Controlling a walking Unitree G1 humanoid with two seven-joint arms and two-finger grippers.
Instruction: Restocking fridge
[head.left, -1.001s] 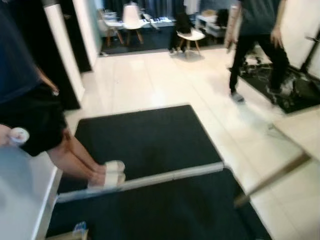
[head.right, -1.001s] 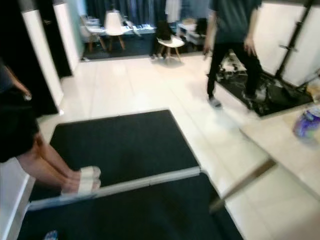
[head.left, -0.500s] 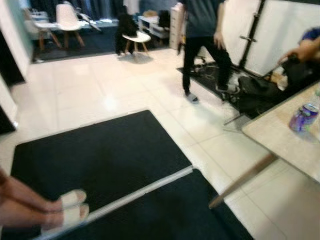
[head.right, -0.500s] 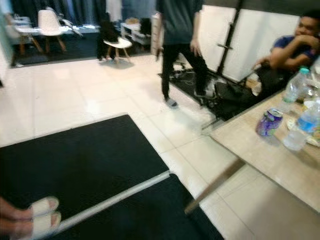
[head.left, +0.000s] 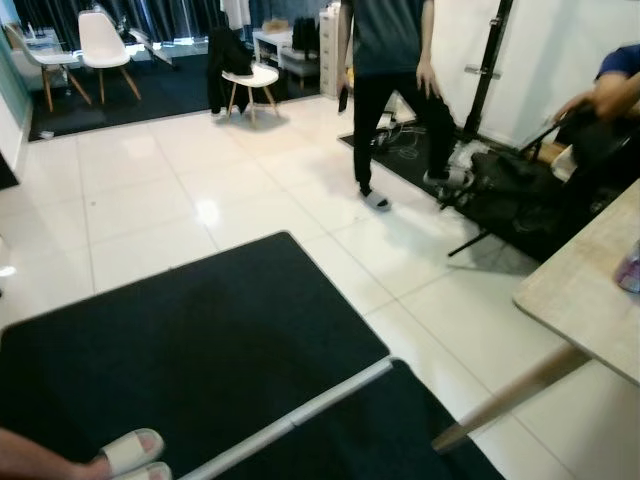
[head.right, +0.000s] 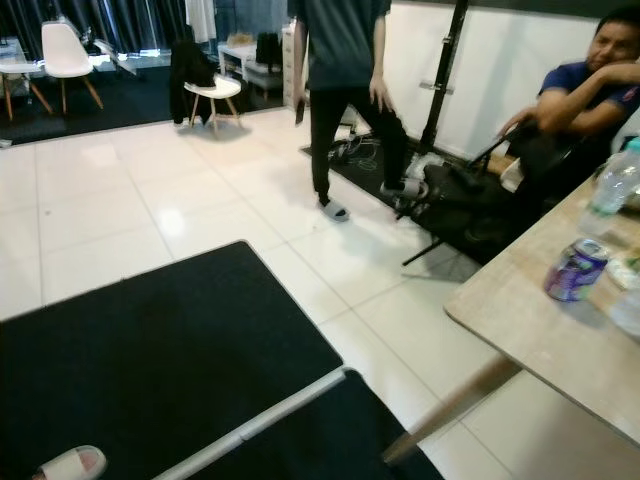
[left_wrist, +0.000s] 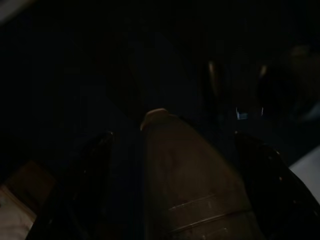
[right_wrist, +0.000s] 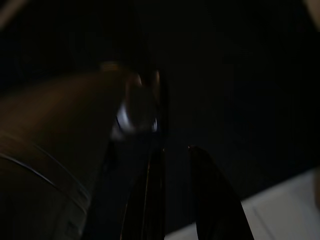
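My arms hang in shade; I cannot tell how either pair of jaws stands. A purple can (head.right: 576, 270) stands upright on the pale, wood-grained table (head.right: 520, 325), beside a clear bottle (head.right: 613, 183).

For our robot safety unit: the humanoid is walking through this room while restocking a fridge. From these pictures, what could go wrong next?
1. The wooden table juts into the path at the robot's right; its slanted leg reaches over the floor and could be clipped.
2. The purple can and water bottle stand on that table, so a bump might topple them.
3. A standing person and a sandalled foot on the black mat are close; turning could bring contact.
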